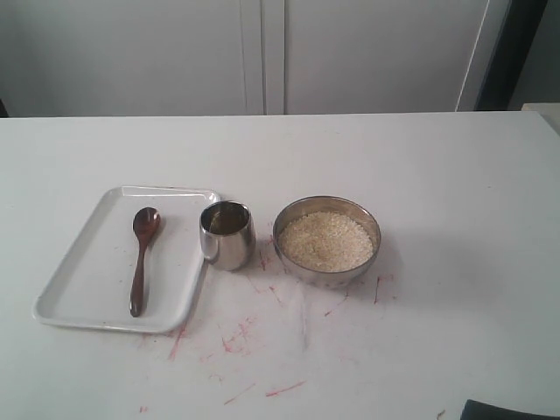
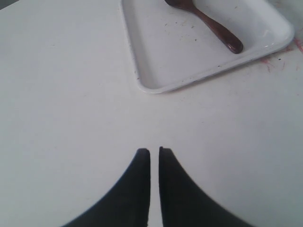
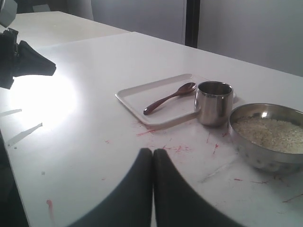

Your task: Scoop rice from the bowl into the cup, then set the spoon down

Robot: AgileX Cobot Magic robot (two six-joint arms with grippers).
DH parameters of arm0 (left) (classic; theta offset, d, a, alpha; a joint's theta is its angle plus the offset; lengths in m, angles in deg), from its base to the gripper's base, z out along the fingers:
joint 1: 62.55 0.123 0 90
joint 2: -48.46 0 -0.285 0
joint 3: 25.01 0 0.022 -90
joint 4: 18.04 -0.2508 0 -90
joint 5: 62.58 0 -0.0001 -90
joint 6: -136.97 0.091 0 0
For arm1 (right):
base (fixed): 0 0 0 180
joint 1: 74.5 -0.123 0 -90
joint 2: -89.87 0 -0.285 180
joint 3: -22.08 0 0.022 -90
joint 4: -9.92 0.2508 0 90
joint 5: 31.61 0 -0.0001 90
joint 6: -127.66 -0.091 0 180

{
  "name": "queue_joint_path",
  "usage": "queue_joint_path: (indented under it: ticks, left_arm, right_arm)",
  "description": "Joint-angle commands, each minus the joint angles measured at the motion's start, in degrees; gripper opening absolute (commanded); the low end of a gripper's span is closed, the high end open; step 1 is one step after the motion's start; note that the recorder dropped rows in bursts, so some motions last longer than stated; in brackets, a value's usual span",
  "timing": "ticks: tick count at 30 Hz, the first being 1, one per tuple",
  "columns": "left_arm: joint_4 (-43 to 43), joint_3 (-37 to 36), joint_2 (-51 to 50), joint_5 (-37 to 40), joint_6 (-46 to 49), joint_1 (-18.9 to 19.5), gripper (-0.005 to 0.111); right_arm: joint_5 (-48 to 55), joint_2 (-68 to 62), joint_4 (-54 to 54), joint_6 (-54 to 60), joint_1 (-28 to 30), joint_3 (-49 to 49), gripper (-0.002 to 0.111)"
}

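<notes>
The left gripper (image 2: 154,150) is slightly open and the right gripper (image 3: 152,151) has its jaws together. The spoon (image 1: 140,258) lies on the tray (image 1: 87,306); at its 3 o'clock stands the cup (image 1: 227,234), then the bowl (image 1: 332,276) of rice (image 1: 325,241).

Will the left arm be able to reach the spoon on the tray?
Probably yes. The spoon lies alone on the tray, nothing covering it. The left pincer is slightly open.

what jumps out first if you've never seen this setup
The steel bowl full of rice sits mid-table, with the cup close on its left in the exterior view. The dark spoon lies in a white tray left of the cup, and red scuffs streak the near surface.
</notes>
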Motion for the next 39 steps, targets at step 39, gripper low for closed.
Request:
queue_joint_path:
  ticks: [39]
  left_arm:
    - [0.0, -0.53, 0.17, 2.22, -0.33, -0.22, 0.014]
  right_arm:
    - [0.05, 0.34, -0.3, -0.2, 19.72, 0.3, 0.0]
